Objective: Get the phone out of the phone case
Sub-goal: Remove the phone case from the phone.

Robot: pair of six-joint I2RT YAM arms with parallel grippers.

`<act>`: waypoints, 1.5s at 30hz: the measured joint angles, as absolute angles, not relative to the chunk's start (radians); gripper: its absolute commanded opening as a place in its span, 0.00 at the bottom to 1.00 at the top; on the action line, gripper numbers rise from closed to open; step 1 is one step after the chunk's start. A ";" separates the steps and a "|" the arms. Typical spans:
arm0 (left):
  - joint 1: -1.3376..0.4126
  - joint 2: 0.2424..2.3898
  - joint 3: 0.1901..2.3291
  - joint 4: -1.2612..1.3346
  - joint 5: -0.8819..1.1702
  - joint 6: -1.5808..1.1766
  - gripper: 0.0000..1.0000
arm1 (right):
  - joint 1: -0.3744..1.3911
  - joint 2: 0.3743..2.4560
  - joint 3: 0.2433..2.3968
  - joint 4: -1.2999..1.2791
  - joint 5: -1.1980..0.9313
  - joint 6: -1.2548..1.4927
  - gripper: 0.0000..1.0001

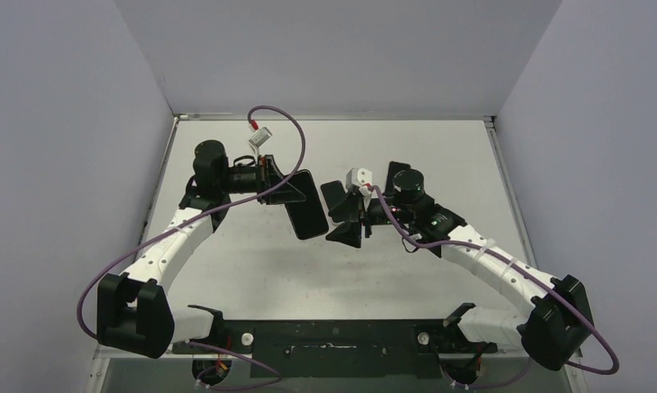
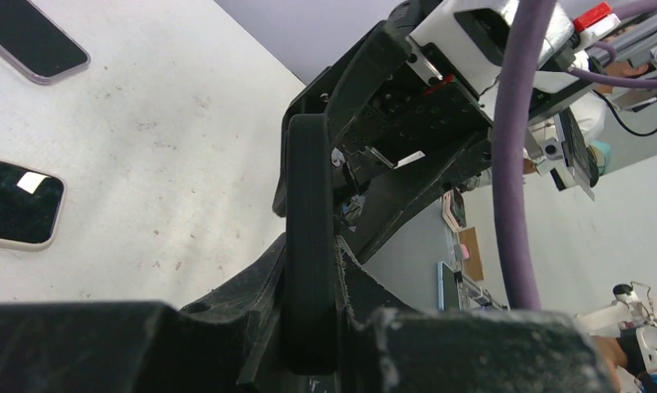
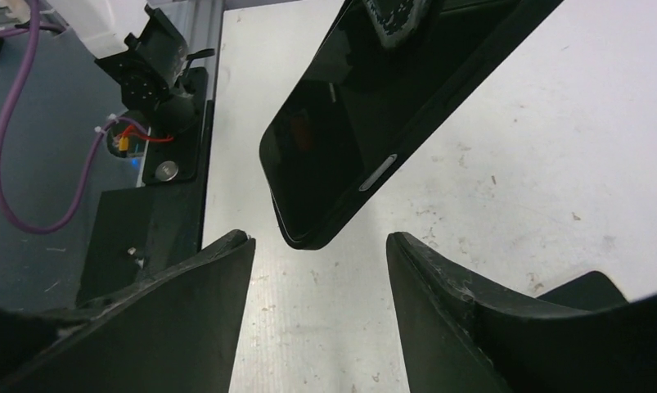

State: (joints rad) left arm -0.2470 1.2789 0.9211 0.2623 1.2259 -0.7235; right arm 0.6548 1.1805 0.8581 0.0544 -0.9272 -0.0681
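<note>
Scuffed white table, pale grey walls around it. Left of the phone, the left gripper pinches its edge, holding it tilted above the table. The phone is glossy black in a dark case. Just right of the phone, the right gripper gapes wide, not touching it.

worktop: white, scuffed | first phone: lying flat, dark screen up | second phone: flat, screen up, apart from first
</note>
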 measured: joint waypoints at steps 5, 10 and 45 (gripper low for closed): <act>-0.247 1.279 0.928 0.264 1.272 -0.712 0.00 | 0.677 1.238 0.902 -0.002 -0.966 -0.118 0.40; -0.247 1.279 0.931 0.269 1.307 -0.698 0.00 | 0.684 1.259 0.916 -0.030 -1.013 -0.144 0.22; -0.239 1.293 0.929 0.295 1.389 -0.664 0.00 | 0.715 1.254 0.986 -0.149 -1.016 -0.276 0.52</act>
